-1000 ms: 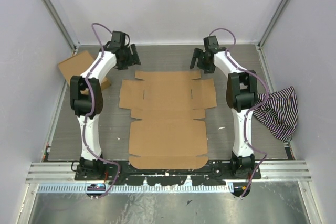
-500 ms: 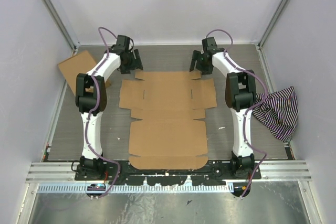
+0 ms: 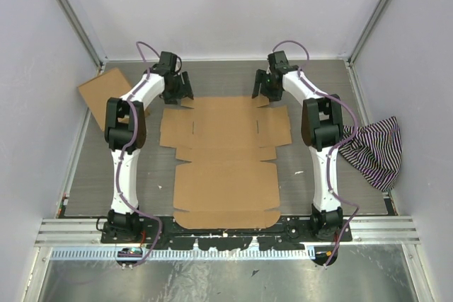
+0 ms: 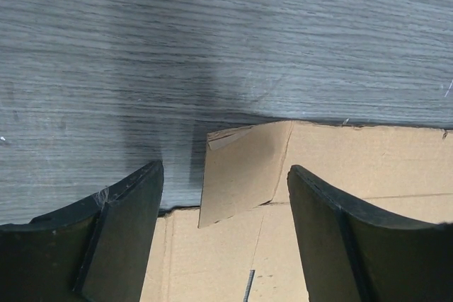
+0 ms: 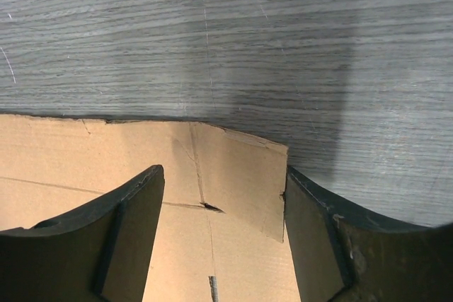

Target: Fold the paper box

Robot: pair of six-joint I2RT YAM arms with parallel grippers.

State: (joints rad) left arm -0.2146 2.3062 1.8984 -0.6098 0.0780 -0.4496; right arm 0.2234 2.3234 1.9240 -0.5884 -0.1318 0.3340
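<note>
The paper box (image 3: pixel 225 157) lies flat and unfolded on the grey table, a brown die-cut cardboard sheet with tabs and slits. My left gripper (image 3: pixel 181 90) is open at its far left corner. In the left wrist view a small raised corner tab (image 4: pixel 241 171) sits between its dark fingers (image 4: pixel 120 235). My right gripper (image 3: pixel 262 88) is open at the far right corner. In the right wrist view a corner tab (image 5: pixel 244 178) lies between its fingers (image 5: pixel 311 238), the right finger touching the tab's edge.
A second squarish brown carton (image 3: pixel 106 93) leans at the far left by the wall. A striped cloth (image 3: pixel 375 150) lies at the right edge. Grey walls close in the back and both sides.
Both grippers have moved inward and down toward the far corners of the cardboard sheet. The sheet has not moved.
</note>
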